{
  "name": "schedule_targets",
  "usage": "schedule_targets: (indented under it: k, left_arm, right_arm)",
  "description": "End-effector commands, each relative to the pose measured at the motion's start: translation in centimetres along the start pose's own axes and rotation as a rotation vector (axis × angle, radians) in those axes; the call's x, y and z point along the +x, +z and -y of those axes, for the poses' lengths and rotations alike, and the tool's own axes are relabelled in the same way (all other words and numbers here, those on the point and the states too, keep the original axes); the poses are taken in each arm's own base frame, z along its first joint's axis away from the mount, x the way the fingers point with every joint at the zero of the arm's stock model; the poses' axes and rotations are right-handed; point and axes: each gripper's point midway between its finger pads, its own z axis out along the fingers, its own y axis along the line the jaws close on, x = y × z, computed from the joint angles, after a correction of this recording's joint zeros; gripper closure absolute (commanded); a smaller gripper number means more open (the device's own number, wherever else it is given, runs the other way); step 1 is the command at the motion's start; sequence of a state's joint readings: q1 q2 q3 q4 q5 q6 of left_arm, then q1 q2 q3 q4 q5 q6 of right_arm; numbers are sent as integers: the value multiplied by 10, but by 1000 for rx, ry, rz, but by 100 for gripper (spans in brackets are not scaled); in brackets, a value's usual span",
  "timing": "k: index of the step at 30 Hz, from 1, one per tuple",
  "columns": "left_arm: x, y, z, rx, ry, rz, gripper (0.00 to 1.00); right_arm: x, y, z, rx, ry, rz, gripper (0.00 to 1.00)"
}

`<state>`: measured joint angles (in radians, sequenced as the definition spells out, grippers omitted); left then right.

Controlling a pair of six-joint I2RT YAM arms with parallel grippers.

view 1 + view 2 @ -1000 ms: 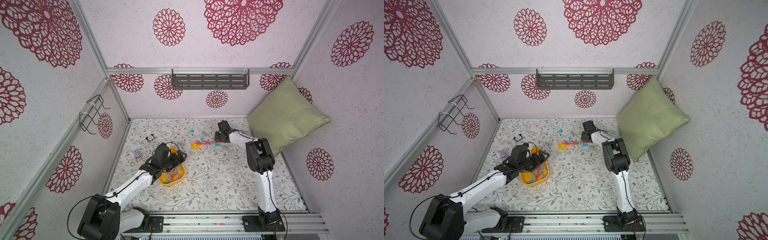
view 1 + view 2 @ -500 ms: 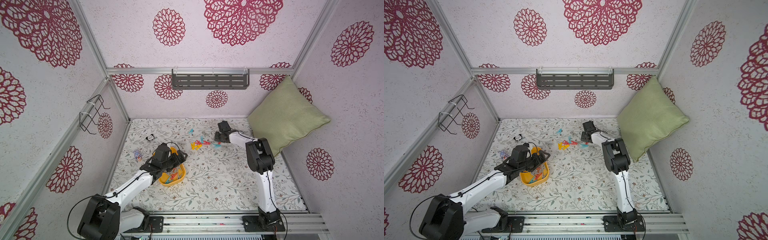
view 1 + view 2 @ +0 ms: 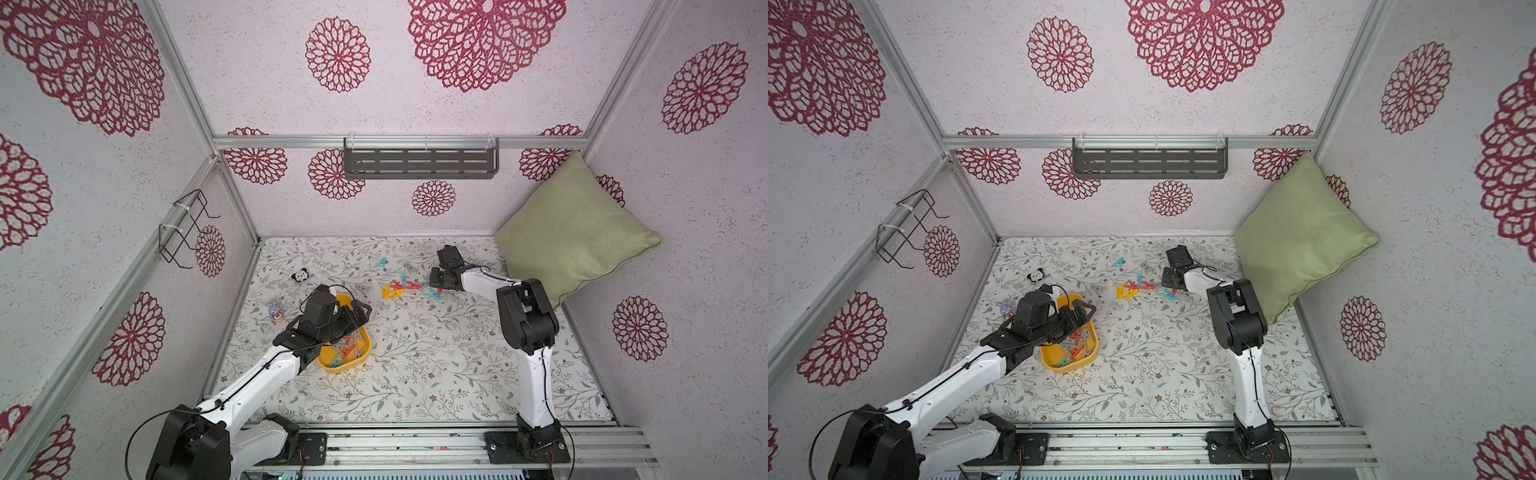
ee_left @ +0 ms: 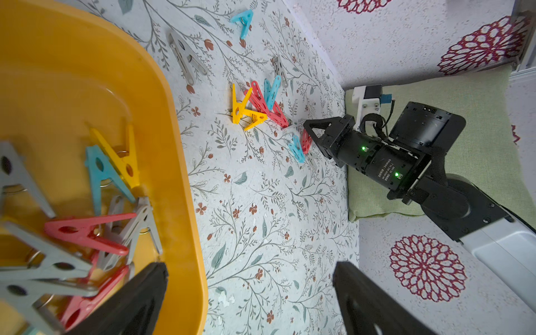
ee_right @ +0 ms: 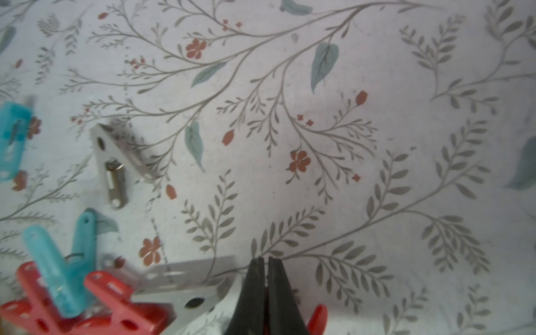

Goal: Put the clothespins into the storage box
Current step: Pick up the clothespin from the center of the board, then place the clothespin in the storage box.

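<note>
Floral-print desk [image 3: 415, 374] inside a walled booth. The storage box [image 3: 332, 365] already has a bunch of clothespins [image 3: 347, 351] lying in it. The left gripper [image 3: 359, 316] hangs right over the box, jaws spread wide with nothing in them, which reads like a drop-off pose to me. The loose pile [image 3: 399, 286] lies beyond the box, well apart from it. The right gripper [image 5: 265, 275] is down at that pile's side away from the box, jaws pinched together. A red pin [image 5: 317, 316] peeks out beside them, but I can't tell if it's caught.

Mixed-colour clothespins [image 4: 94, 179] in the yellow storage box [image 4: 179, 174]; more loose nearby.
</note>
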<state>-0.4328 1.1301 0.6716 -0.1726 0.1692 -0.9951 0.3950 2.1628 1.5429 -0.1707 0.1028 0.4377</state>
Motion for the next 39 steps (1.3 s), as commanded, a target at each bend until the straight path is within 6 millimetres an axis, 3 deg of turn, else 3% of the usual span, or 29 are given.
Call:
schedule_targets:
  k: [1,8,15,21,27,30,33,39]
  left_arm:
    - [-11,-14,-4,-32,25,40,3]
    - [-26,-43,-28,-70,-16,104,3]
    - [-34,-75,-67,-128,-93,188,3]
    - [-36,-98,-94,-151,-174,257,3]
    - [-34,-111,-106,-153,-219,291,3]
    - [-32,-112,-110,-157,-227,291,3]
    - [-31,-111,-112,-152,-234,289,3]
    - [-34,-101,-103,-99,-245,254,3]
  right_arm:
    - [-30,-48,-45,-109,-31,106,100]
    - [-4,-83,-130,-265,-150,110,100]
    - [37,-120,-227,-420,-286,87,100]
    - [81,-141,-288,-519,-382,44,100]
    - [117,-144,-318,-582,-421,-11,100]
    - [132,-139,-324,-588,-440,-40,99]
    - [135,-136,-325,-583,-446,-47,96]
    - [127,-147,-326,-596,-464,-19,71]
